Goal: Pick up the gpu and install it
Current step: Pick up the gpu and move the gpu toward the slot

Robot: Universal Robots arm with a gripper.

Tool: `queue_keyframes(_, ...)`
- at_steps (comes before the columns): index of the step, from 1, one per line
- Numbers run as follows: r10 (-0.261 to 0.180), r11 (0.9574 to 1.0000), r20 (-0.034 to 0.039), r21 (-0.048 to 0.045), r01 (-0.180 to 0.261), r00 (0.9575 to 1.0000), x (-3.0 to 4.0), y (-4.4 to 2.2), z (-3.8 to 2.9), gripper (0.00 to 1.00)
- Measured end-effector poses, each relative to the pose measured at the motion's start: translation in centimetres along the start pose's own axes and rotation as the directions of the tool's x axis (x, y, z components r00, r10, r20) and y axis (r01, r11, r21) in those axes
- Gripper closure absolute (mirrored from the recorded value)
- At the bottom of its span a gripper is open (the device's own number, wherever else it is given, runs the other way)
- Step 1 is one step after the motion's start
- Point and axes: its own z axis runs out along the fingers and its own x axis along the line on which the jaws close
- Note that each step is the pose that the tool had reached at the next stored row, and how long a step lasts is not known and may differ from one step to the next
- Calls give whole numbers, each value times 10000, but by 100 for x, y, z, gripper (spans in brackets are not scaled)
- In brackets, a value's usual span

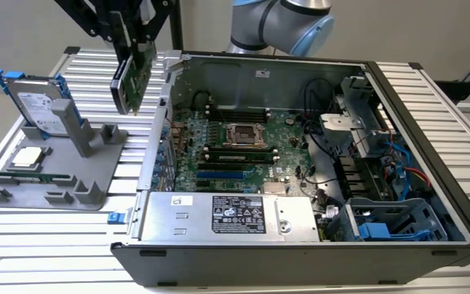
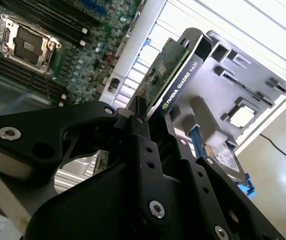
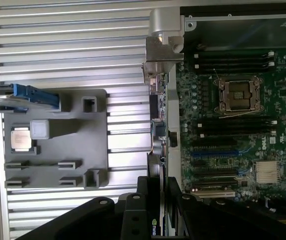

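You see the gpu [image 1: 133,76] held in the air on edge and slightly tilted, green board on one face, black cooler on the other, just outside the case [image 1: 157,153] wall.

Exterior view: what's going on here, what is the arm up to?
The gripper is shut on the gpu and holds it in the air, roughly upright, just outside the open case, at the exterior view's left of it. The card is not yet on the motherboard. A hard drive stands in the grey holder nearby.
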Motion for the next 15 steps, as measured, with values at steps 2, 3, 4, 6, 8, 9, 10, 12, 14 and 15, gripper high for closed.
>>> queue_keyframes(2, 0, 10000, 0, 0, 0, 10000, -29, 2, 0, 100)
queue_keyframes(3, 0, 10000, -1, 0, 0, 10000, -45, 3, 0, 100)
queue_keyframes(4, 0, 10000, -1, 1, 0, 10000, -59, 4, 0, 100)
queue_keyframes(6, 0, 10000, -1, 0, 0, 10000, -90, 6, 1, 100)
queue_keyframes(8, 0, 10000, -2, 0, 0, 10000, -122, 8, 1, 100)
queue_keyframes(9, 0, 10000, -3, 1, 0, 10000, -137, 9, 1, 100)
queue_keyframes(10, 0, 10000, -3, 0, 0, 10000, -152, 11, 1, 100)
queue_keyframes(12, 0, 10000, -3, 0, 0, 10000, -180, 12, 2, 100)
queue_keyframes(14, 0, 10000, -4, 1, 0, 10000, -208, 15, 1, 100)
queue_keyframes(15, 0, 10000, -4, 1, 0, 10000, -222, 16, 2, 100)
